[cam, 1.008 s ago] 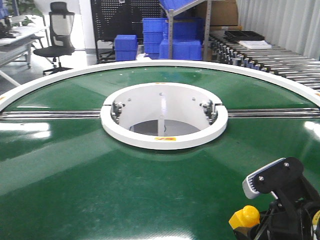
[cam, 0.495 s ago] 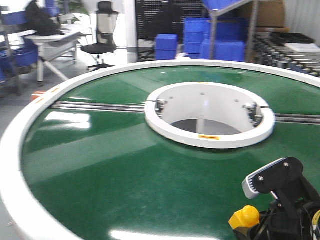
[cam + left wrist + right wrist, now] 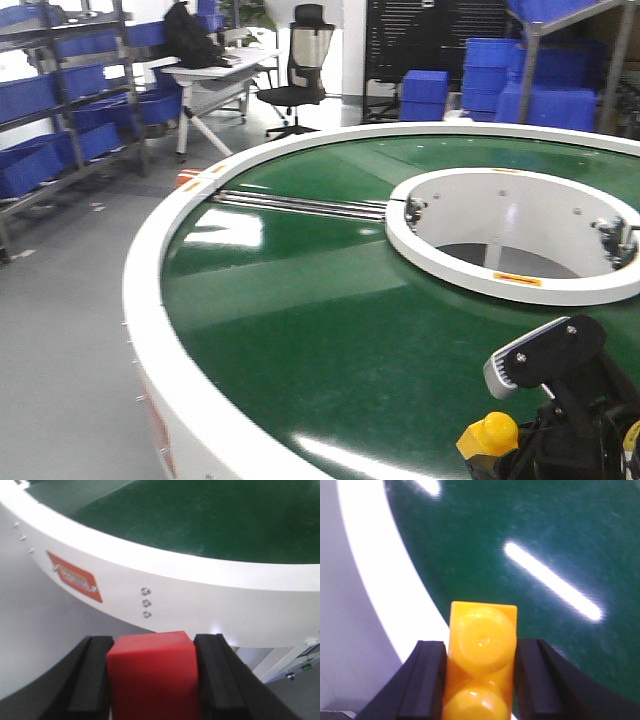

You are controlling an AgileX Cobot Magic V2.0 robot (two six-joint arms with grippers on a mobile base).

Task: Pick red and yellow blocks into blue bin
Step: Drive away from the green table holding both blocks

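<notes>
Two blocks are held: the red cube [image 3: 152, 677] is clamped by the left gripper [image 3: 152, 647], the yellow brick [image 3: 481, 630] by the right gripper [image 3: 481, 652], at 6 o'clock of the white ring [image 3: 470, 278].

Cube [image 3: 152, 675] between left fingers [image 3: 90, 680], brick [image 3: 481, 660] between right fingers [image 3: 427, 680].

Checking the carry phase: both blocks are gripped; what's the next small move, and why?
Probably turn the base to find the bin, both tools shut. The left tool clamps the red block beside the table's white wall, the right tool clamps the yellow block above the table edge; no bin lies under either, so releasing now would likely miss.
</notes>
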